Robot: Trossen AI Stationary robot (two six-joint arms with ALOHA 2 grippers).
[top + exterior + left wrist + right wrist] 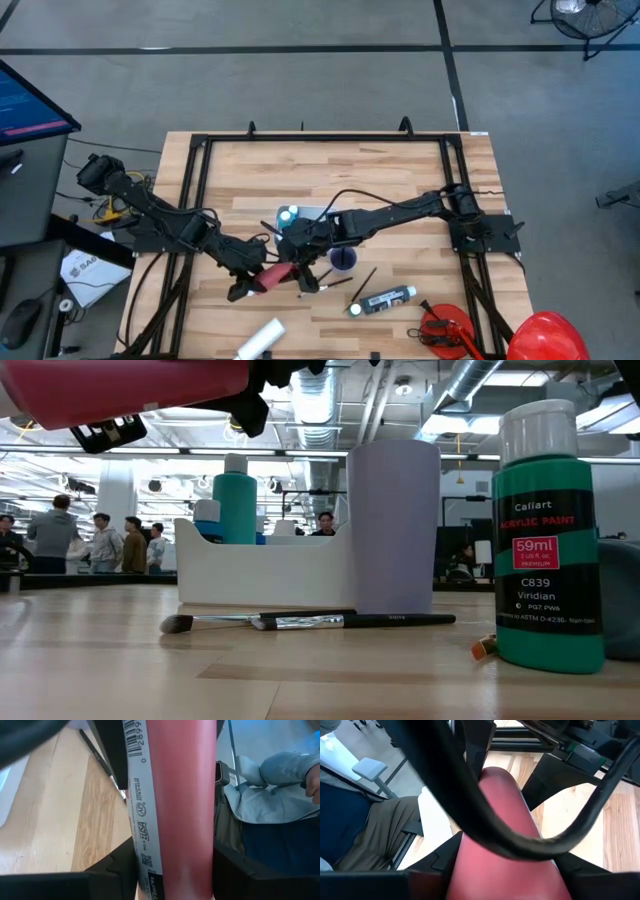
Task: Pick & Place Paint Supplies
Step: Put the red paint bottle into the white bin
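A red paint tube (275,277) hangs above the table's near middle, between my two grippers. My left gripper (256,286) is shut on its left end and my right gripper (297,268) on its right end. In the low view the tube (120,385) shows high above the wood. A white tray (305,215) behind it holds light blue bottles (288,214). A purple cup (343,258) stands upright beside the tray. A thin brush (360,281) and a black bottle with a white cap (383,300) lie flat to the right, and a white tube (260,340) lies near the front edge. My left gripper pinches the red tube between its two fingers (116,870), by the sides of its barcode-labelled body (172,845). The tube sticks out forward past the fingers, clear of the table. My right gripper has the tube's other part (505,855) between its two fingers (440,862). The tube's rounded end reaches out past them; a black cable crosses in front.
A red tool (445,330) and a red dome (545,335) sit at the near right corner. Black frame rails (320,138) run along the table's far, left and right sides. People stand in the room behind the table (90,540).
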